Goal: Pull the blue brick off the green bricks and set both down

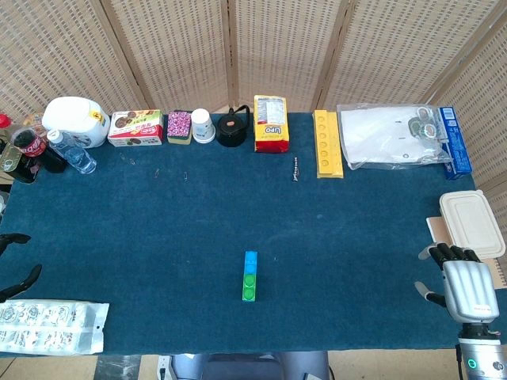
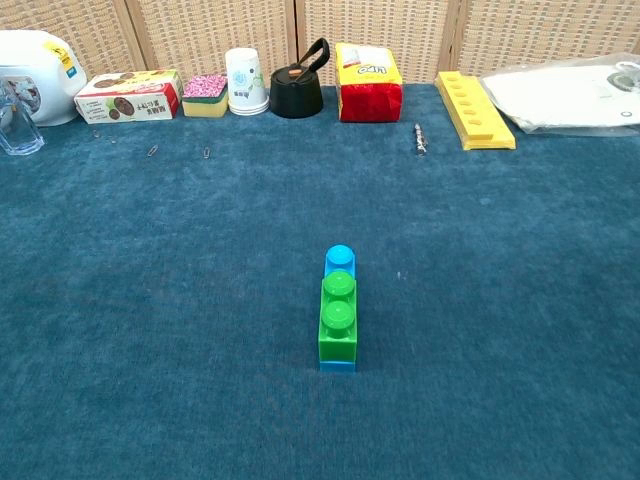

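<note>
We see the green bricks stuck on the blue brick near the front edge of the surface — nobody holds them. Our right hand waits at the right edge, fingers apart. Left hand — fingers apart too.

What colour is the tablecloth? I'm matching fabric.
Dark blue tablecloth, clearest in the chest view.
</note>
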`<state>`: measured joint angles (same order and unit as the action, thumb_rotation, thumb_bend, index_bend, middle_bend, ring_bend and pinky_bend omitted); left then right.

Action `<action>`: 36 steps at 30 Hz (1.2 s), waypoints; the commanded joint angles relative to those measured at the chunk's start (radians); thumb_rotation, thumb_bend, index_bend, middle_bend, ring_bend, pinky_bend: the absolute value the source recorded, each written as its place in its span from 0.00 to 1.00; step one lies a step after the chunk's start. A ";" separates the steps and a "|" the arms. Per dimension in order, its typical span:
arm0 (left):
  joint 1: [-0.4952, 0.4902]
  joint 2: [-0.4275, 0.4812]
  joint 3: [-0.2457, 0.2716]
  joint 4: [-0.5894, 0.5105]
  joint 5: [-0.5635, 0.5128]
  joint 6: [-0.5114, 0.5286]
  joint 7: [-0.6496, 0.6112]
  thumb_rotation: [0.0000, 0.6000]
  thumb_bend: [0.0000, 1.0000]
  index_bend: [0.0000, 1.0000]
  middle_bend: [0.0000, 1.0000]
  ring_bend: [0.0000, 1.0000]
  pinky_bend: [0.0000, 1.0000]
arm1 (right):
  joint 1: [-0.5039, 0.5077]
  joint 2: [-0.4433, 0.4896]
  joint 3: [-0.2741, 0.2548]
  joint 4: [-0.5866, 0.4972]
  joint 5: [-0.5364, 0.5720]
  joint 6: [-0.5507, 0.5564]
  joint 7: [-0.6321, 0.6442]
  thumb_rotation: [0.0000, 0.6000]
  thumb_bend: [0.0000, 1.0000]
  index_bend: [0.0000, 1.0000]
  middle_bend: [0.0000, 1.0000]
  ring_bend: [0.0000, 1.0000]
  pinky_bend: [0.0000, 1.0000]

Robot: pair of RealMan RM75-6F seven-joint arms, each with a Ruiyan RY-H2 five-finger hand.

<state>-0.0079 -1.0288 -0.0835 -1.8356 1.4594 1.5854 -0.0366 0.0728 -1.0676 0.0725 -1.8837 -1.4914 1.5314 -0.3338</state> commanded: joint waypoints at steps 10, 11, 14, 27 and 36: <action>0.010 0.010 0.004 0.010 0.005 0.012 -0.012 0.94 0.31 0.38 0.43 0.34 0.36 | 0.007 -0.016 -0.002 0.006 0.000 -0.017 0.005 1.00 0.16 0.45 0.41 0.41 0.36; 0.011 0.011 0.004 0.011 0.004 0.013 -0.014 0.94 0.31 0.38 0.43 0.34 0.36 | 0.007 -0.016 -0.001 0.007 -0.001 -0.018 0.006 1.00 0.16 0.45 0.40 0.41 0.37; 0.011 0.014 0.004 0.011 0.006 0.013 -0.017 0.94 0.31 0.38 0.43 0.34 0.36 | 0.013 -0.015 0.003 0.005 -0.001 -0.024 0.010 1.00 0.16 0.45 0.40 0.41 0.37; 0.009 0.047 -0.001 -0.004 0.017 0.018 -0.014 0.94 0.31 0.38 0.43 0.34 0.36 | 0.123 -0.016 0.020 0.019 -0.082 -0.160 0.185 1.00 0.17 0.42 0.41 0.41 0.40; 0.001 0.074 -0.002 -0.038 0.027 0.011 0.026 0.93 0.30 0.38 0.43 0.34 0.36 | 0.350 -0.042 0.056 0.069 -0.266 -0.350 0.411 1.00 0.17 0.38 0.41 0.41 0.41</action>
<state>-0.0053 -0.9568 -0.0853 -1.8706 1.4855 1.5978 -0.0131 0.3596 -1.0933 0.1118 -1.8389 -1.7020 1.2365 0.0311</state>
